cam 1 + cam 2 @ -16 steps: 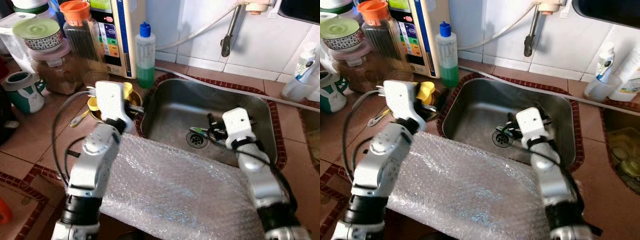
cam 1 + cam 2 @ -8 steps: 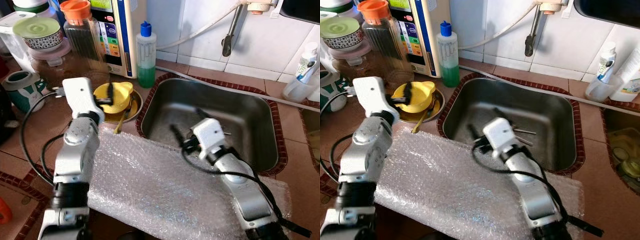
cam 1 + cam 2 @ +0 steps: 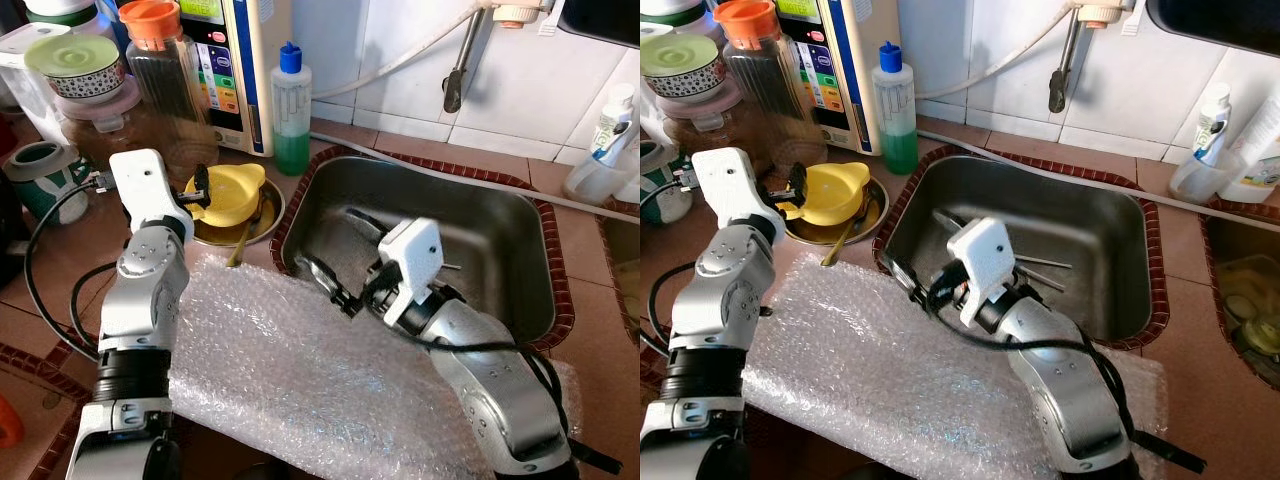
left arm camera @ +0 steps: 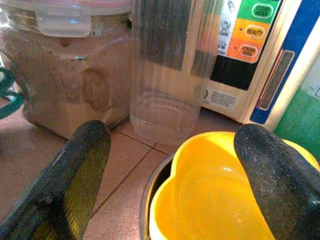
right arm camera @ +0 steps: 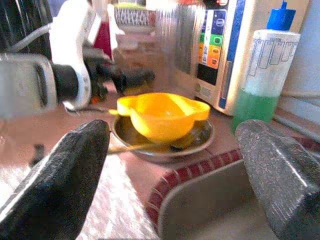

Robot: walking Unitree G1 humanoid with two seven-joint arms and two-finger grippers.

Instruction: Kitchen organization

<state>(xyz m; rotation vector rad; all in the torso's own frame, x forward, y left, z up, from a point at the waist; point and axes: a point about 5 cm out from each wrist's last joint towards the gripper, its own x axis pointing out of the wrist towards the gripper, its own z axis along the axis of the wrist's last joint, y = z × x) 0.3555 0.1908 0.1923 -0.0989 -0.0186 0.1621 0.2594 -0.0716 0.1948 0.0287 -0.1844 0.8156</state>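
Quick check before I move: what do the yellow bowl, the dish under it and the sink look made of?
Yellow bowl: looks like plastic, opaque with a soft, even sheen. Dish under it: probably metal, grey and mirror-like at the rim. Sink: most likely stainless steel, brushed grey with dull reflections. Both grippers, left and right, are open.

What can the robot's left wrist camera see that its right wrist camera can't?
The left wrist view alone gives a close look at the clear ribbed jar and the lidded tub of brown stuff standing behind the bowl.

The right wrist view alone takes in the left claw itself and the sink's rim.

Both see the yellow bowl and the white machine with coloured buttons, each framed by its own open black fingers.
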